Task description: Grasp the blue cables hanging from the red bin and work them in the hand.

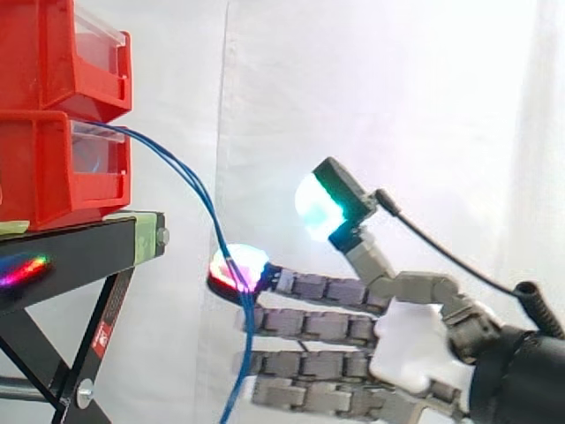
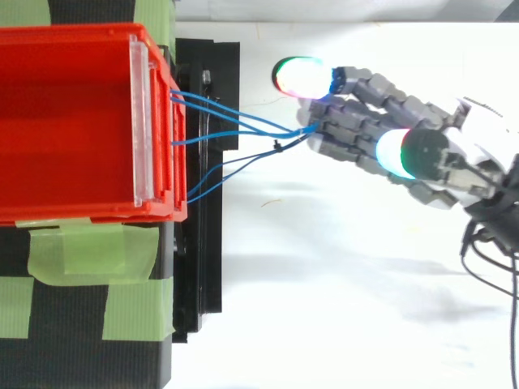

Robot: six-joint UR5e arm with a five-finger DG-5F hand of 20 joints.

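Several blue cables [image 1: 209,212] across straight, close-stacked fingers [image 1: 309,323] of the hand [image 1: 410,349], thumb apart; lower cable ends cut off.

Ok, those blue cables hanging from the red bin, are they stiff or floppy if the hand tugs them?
Probably floppy: the blue cables sag in a curve from the red bin and drop past the hand. Likely light and thin, so they may slip along its straight fingers.

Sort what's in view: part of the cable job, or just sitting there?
Job: blue cables; lower red bin they hang from; hand, fingers straight at the cables.
Just there: upper red bin; black stand; green tape; white curtain.
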